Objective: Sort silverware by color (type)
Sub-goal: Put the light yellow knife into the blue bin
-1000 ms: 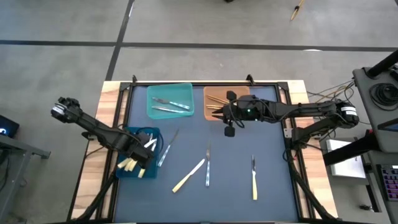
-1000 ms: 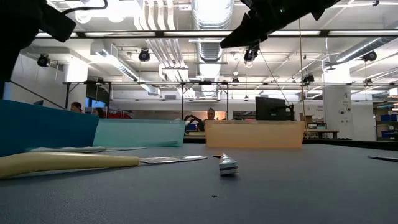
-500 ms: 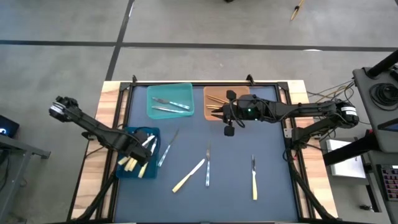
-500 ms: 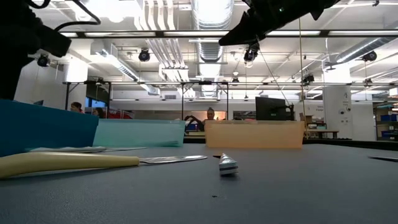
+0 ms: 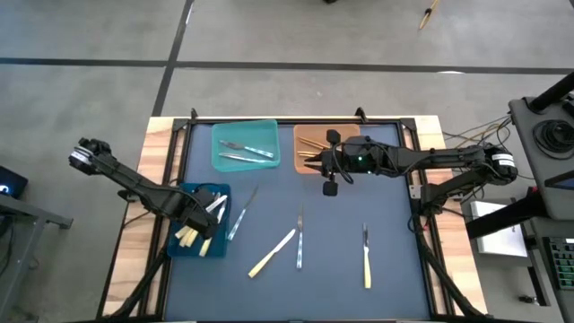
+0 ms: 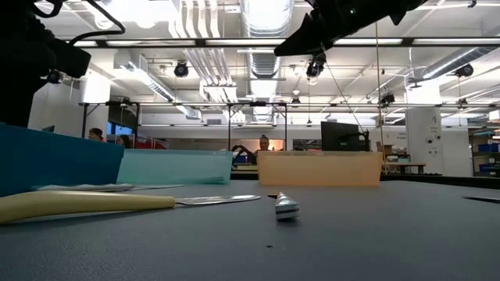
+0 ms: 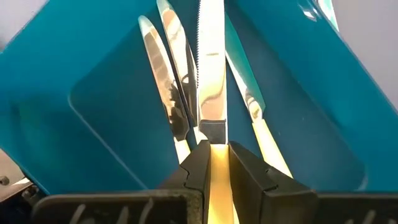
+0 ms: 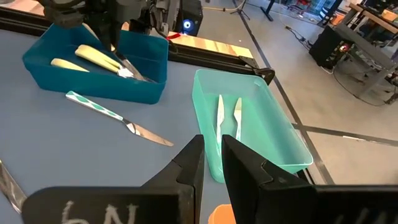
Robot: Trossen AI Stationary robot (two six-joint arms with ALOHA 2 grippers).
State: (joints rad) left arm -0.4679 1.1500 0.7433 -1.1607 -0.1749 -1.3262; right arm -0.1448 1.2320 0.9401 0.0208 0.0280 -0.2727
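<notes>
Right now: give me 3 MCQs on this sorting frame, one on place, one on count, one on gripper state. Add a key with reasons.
1. Where is the left gripper?
A. Over the dark blue bin
B. Over the orange bin
C. Off the table

2. How many utensils lie in the light teal bin?
A. None
B. Two
C. Five

3. What is the left gripper's state?
A. Open and empty
B. Shut on a pale yellow-handled knife
C. Shut on an orange spoon

Key:
1. A: the high view shows the left gripper above the dark blue bin, while the right gripper waits at the orange bin.
2. B: the high view and right wrist view both show two pale utensils in the light teal bin.
3. B: the left wrist view shows the fingers closed on the pale yellow-handled knife, its serrated blade pointing into the bin.
</notes>
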